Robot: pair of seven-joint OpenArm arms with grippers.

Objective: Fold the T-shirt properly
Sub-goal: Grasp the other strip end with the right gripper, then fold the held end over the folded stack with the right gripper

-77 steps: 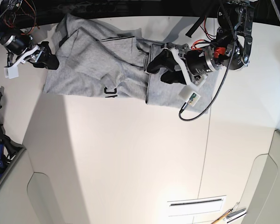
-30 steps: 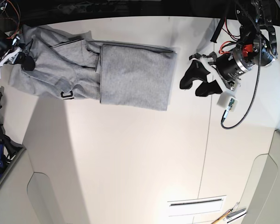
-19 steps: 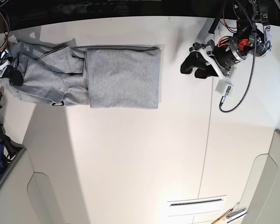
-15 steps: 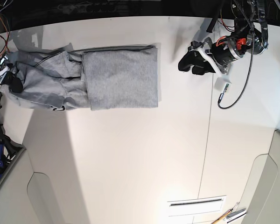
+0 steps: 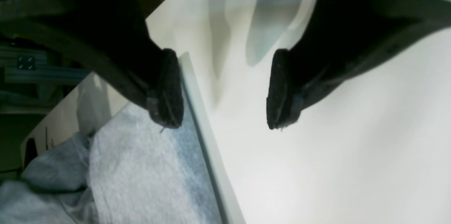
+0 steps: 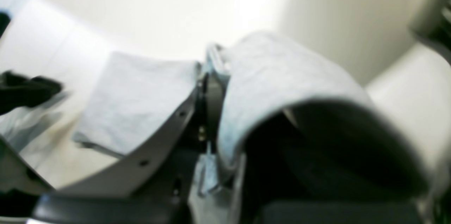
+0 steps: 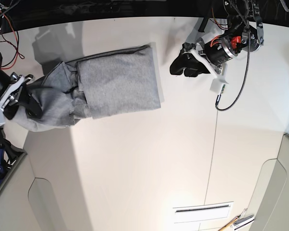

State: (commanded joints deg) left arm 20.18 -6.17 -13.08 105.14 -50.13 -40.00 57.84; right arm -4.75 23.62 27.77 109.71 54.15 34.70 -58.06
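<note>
Far L of the base view, the R gripper, black w/ white trim, has the light heather-grey cotton T-shirt pinched b/w its fingers. The R wrist view is blurry, so the exact grip is prob. a bunch of the loose end rather than one clean layer; can't tell the layer count. Cloth arches up over the fingers there, w/ a dark hollow under it.

Rest of the shirt runs from the R gripper toward the other arm: rumpled right beside the fingers, then a flat, fairly neat panel farther out, lying at a slant on the off-white tabletop.

Next along, the L gripper, black w/ white trim and red wiring, has its fingers spread w/ nothing b/w them, just past the panel's outer edge.

Risks from here, my read: R lifts or pulls too hard, and the flat panel drags or swings further askew, b/c nothing pins its far side. If the pinch is only a bunch, cloth may slip out, or the loose end may land creased and off-line w/ the panel. If R carries it over w/o spreading it, the rumpled part prob. gets folded in as a lump. L coming in too low could snag the panel's edge & open the fold.
</note>
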